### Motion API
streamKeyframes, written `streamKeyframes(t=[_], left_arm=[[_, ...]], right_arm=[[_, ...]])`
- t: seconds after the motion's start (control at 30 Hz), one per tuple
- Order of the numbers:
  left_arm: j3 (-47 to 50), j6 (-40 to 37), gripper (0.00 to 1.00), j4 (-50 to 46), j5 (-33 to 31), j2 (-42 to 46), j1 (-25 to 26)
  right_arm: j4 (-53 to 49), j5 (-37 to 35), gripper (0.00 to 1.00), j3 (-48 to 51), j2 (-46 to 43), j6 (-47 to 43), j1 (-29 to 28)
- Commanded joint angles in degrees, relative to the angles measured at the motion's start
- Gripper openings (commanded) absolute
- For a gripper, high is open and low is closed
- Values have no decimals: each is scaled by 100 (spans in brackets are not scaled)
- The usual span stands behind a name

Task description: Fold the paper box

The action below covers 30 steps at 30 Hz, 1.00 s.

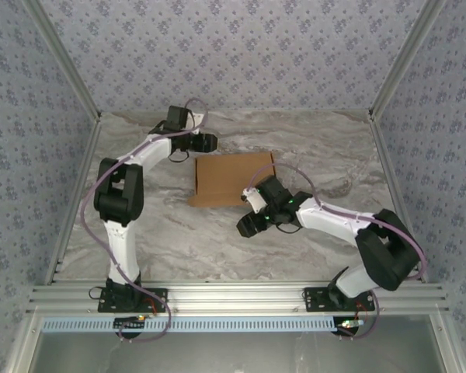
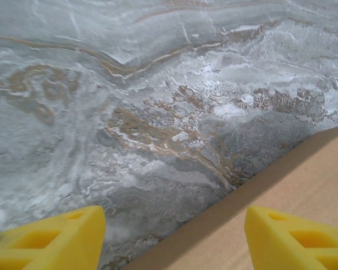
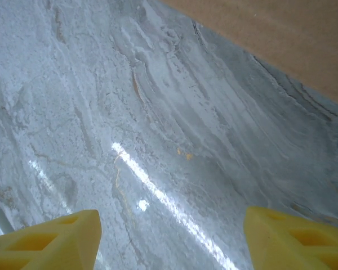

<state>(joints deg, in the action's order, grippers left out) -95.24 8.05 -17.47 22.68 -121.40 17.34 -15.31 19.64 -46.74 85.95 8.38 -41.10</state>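
Top view: the flat brown cardboard paper box [image 1: 229,179] is lying long-axis left-right on the grey marbled table [image 1: 155,233], between the left gripper [image 1: 213,142] and the right gripper [image 1: 247,225].
Left wrist: fingers are standing wide apart, empty, with the matte sheet reaching under the right finger. This looks like the nearer arm.
Right wrist: fingers are also gaping, empty, with the box lying ahead-right.

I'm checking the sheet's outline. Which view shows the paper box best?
Top external: the paper box shows almost whole, flat on the table. The left wrist and right wrist views each catch just one edge strip.
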Motion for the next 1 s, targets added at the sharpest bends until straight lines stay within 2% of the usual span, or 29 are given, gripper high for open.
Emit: streamKeyframes(t=[0.0,0.13,0.23,0.47,0.67,0.8,0.97], left_arm=[[-497,-264,66,-1004,644,-264,-12],[-964,-350,65,-1610,1033,-583,-81],[-868,-287,64,-1587,1364,-555,-150],[131,3,63,-1057,1848,-11,-205],[1404,460,63,-209,2058,753,-201],[2016,628,63,204,2331,1074,-196],[1735,489,64,-85,1876,902,-247]], right_arm=[[515,392,69,3,266,228,184],[841,841,68,-146,525,303,561],[978,1106,68,-241,596,353,901],[1421,1785,68,-274,747,689,1757],[1812,2059,69,-143,853,1186,2396],[2239,2125,69,136,798,1517,2602],[2753,2107,69,348,799,1948,2609]])
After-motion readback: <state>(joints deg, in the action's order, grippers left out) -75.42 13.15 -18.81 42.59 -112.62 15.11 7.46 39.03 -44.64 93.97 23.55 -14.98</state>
